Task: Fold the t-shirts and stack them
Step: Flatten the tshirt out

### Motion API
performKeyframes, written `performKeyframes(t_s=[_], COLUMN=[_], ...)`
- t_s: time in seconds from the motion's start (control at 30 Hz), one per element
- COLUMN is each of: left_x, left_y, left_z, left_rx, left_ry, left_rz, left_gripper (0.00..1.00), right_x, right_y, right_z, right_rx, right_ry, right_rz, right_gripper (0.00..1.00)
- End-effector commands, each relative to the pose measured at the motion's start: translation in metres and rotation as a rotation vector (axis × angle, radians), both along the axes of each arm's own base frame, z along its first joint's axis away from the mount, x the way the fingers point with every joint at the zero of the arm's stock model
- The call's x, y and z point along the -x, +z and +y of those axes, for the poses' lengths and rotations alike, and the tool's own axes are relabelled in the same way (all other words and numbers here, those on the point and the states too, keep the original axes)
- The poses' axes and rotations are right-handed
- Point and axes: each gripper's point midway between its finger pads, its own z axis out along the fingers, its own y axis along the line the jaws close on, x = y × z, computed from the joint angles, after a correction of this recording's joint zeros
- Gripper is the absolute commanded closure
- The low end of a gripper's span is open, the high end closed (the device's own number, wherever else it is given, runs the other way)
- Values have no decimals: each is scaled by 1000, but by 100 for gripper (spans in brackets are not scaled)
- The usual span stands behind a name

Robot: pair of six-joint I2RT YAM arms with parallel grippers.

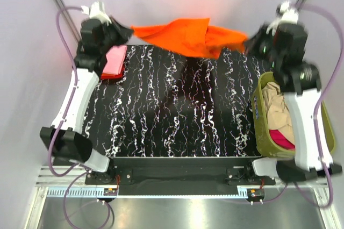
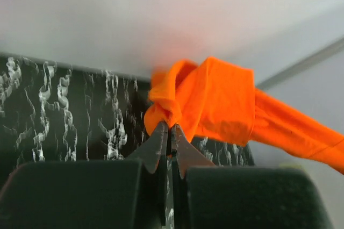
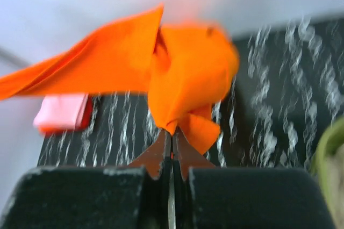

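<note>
Left gripper (image 2: 169,128) and right gripper (image 3: 172,133), each clamped on the orange t-shirt (image 1: 183,35) stretched across the frame's top, should lower evenly, cloth taut.

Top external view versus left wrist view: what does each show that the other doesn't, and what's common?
Only top external: the right gripper holding the orange t-shirt, the folded pink shirt far left, and the olive basket holding a beige shirt and a magenta shirt. Only left wrist: the left gripper close up, jaws shut on a bunched corner. Both: the orange t-shirt stretched above the black marbled table.
</note>
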Motion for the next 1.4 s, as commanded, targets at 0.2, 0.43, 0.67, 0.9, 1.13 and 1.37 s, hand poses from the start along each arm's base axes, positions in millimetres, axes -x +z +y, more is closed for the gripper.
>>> performKeyframes(t_s=[0.2, 0.43, 0.67, 0.9, 1.13, 1.37], left_x=[12, -17, 33, 32, 3, -15], left_y=[-222, -298, -249, -270, -299, -336], left_z=[-9, 26, -112, -219, -288, -314], left_rx=[-99, -381, -455, -489, -493, -479], left_ry=[-173, 8, -174, -197, -215, -197], left_rz=[369, 685, 504, 463, 394, 386], left_gripper=[97, 59, 61, 67, 68, 66], right_x=[63, 86, 123, 148, 159, 161], right_y=[-223, -289, -298, -312, -306, -305], right_z=[52, 48, 52, 62, 63, 63], right_rx=[-295, -303, -370, -415, -412, -406], right_ry=[188, 152, 202, 277, 321, 328], right_rz=[356, 500, 482, 507, 469, 457], right_gripper=[100, 100, 100, 100, 100, 100])
